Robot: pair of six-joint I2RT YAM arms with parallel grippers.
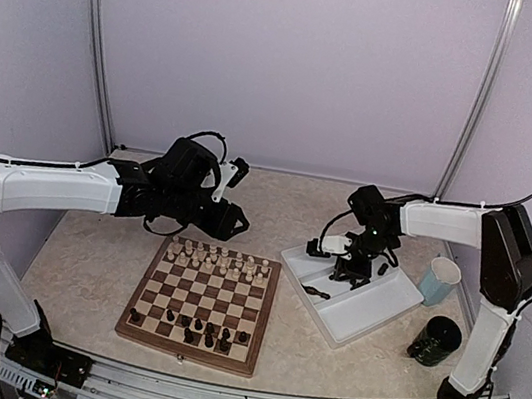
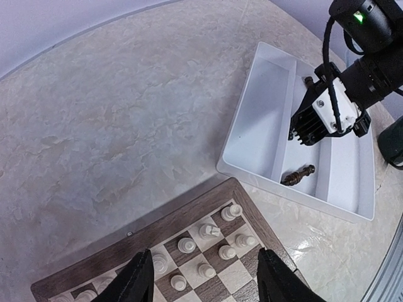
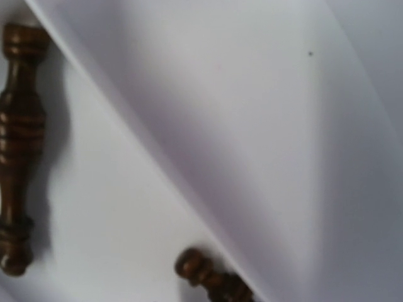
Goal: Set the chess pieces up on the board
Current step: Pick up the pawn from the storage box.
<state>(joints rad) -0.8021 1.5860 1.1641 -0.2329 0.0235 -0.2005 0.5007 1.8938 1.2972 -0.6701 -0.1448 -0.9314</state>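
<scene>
The board (image 1: 140, 326) lies at the centre, with cream chess pieces (image 1: 216, 258) on its far rows and dark chess pieces (image 1: 195, 328) on its near rows. My left gripper (image 1: 239, 222) hangs open and empty above the board's far right corner; in the left wrist view (image 2: 206, 269) several cream pieces (image 2: 208, 231) stand between its fingers. My right gripper (image 1: 351, 269) reaches down into the white tray (image 1: 379, 314). A dark piece (image 2: 298, 175) lies in the tray. The right wrist view shows two dark pieces (image 3: 19, 145) (image 3: 201, 270) on the tray floor, and no fingers.
A light blue cup (image 1: 440, 280) and a dark cup (image 1: 438, 340) stand right of the tray. The tray has dividers (image 2: 282, 119). White walls with metal posts (image 1: 99, 41) close in the table.
</scene>
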